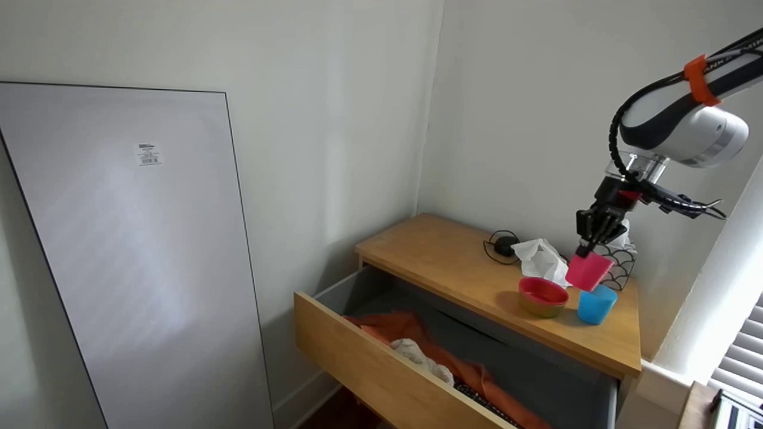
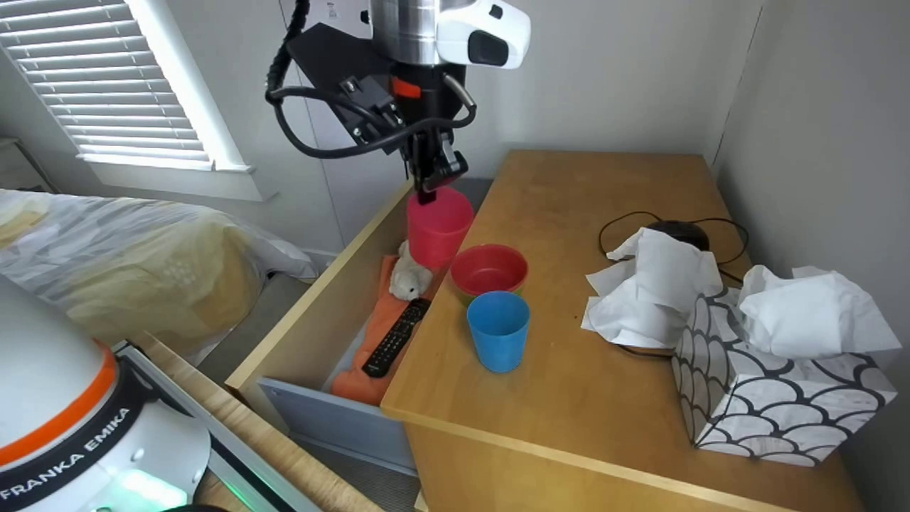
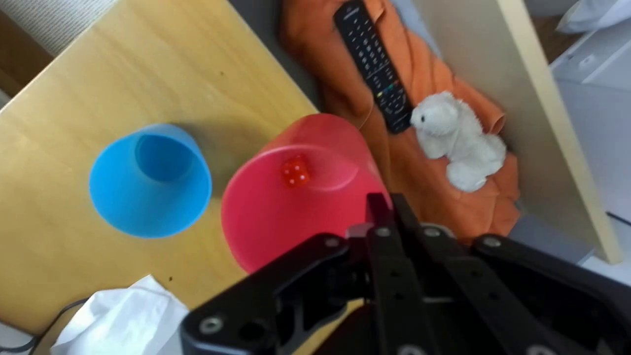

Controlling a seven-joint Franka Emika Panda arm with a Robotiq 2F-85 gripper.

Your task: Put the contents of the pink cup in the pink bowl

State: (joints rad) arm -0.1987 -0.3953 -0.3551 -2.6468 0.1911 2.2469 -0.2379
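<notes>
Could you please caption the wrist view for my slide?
Pincer gripping a pink cup with a red die inside; blue cup on dresser.

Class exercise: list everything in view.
dresser: 1, brown, in corner
drawer: 1, tan, in dresser
cloth: 1, orange, in drawer
remote: 1, black, on cloth
toy: 1, white, on cloth
bowl: 1, red, on dresser
blue cup: 1, blue, beside bowl
pink cup: 1, pink, raised
die: 1, red, in pink cup
tissue box: 1, white, on dresser
tissue: 1, white, near box
device: 1, black, on dresser
panel: 1, grey, by wall
blinds: apparently 2, white, picture edges
bed: 1, pale, past drawer
hand: 1, black, gripping pink cup
arm: 1, white, above hand
</notes>
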